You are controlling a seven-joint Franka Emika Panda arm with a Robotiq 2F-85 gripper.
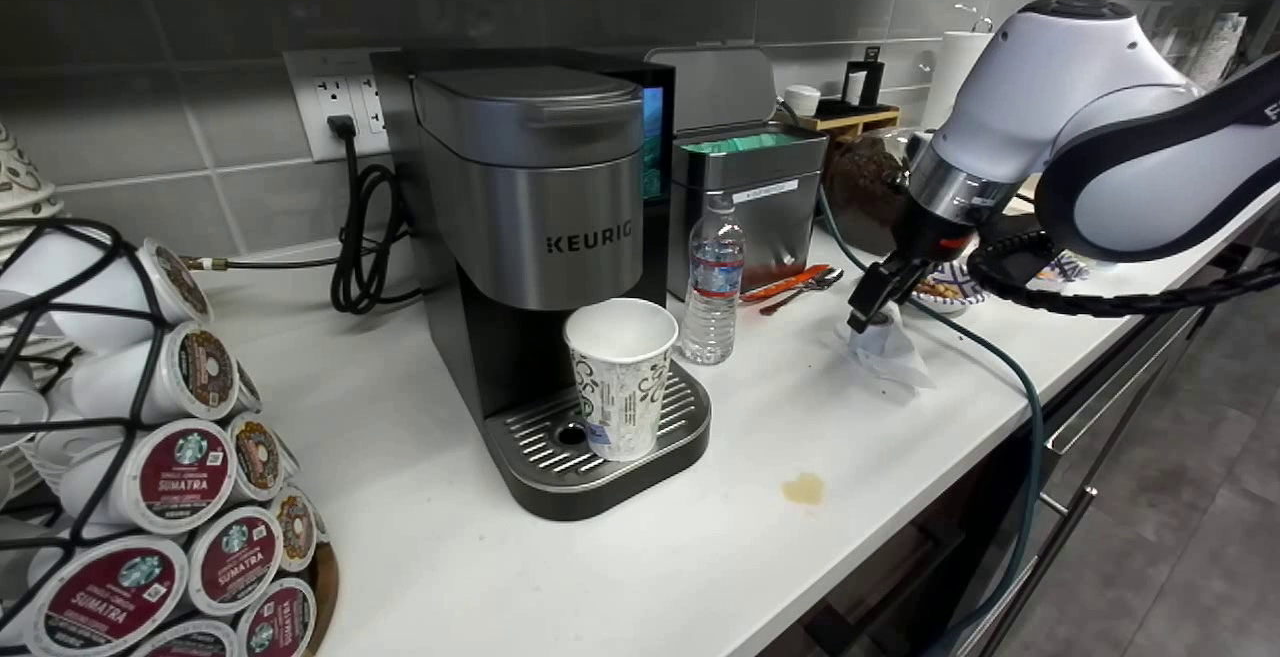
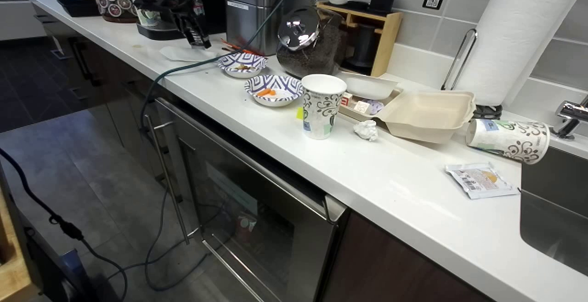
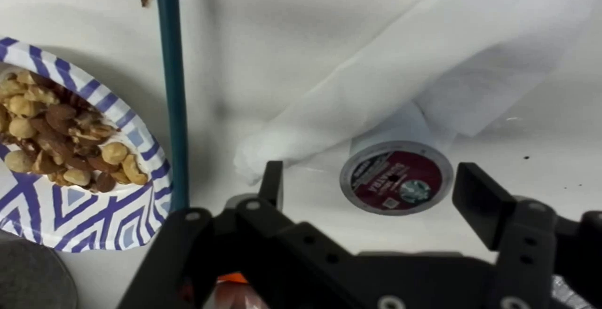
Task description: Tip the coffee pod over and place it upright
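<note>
The coffee pod (image 3: 397,177) is a small white cup with a dark red Sumatra lid. In the wrist view its lid faces the camera and its body shows behind. In an exterior view the pod (image 1: 872,340) appears to stand lid up on the counter, partly covered by the gripper. My gripper (image 3: 376,194) is open, with the pod's lid between its fingertips, nearer the right one; no grip shows. The gripper also shows in both exterior views (image 1: 872,309) (image 2: 200,44). In the latter I cannot make out the pod.
A thin white tissue (image 3: 348,97) lies against the pod. A teal cable (image 3: 173,88) and a bowl of nuts (image 3: 80,149) are beside it. A water bottle (image 1: 713,287), a coffee machine (image 1: 540,197) and a patterned paper cup (image 1: 622,377) stand nearby.
</note>
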